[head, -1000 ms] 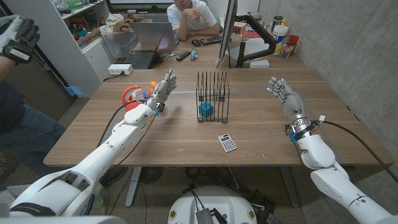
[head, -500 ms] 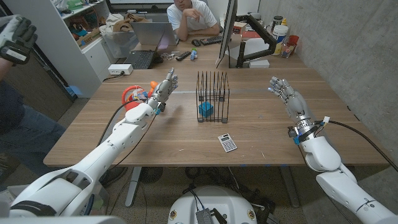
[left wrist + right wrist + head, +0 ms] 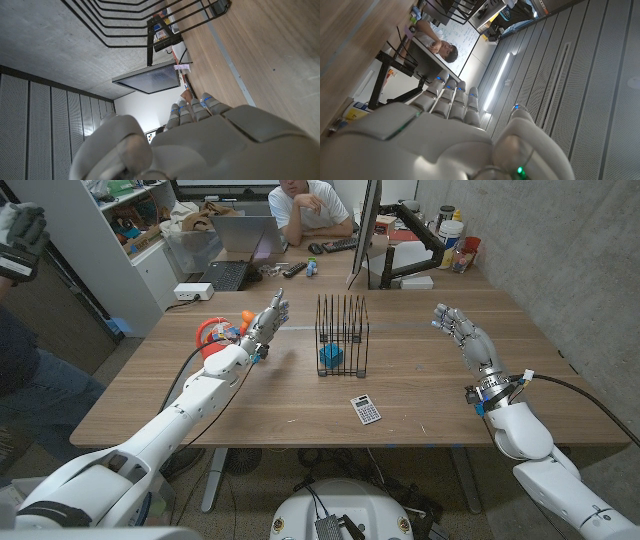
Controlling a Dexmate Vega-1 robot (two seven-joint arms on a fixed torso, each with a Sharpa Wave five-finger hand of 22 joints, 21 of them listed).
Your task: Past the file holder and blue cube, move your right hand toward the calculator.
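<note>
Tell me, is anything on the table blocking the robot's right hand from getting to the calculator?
Nothing visible is. The right hand is raised over bare table, and the calculator lies nearer the robot. The file holder with the blue cube stands off to the side.

Seated person (image 3: 312, 208) behind table, open laptop (image 3: 240, 232), orange object (image 3: 212, 334), monitor (image 3: 366, 230)

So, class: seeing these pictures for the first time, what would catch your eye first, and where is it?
Probably the black wire file holder standing mid-table with a small blue cube inside it. Nearer the front edge lies a small grey calculator. The robot's white left hand and right hand are raised either side, holding nothing.
</note>
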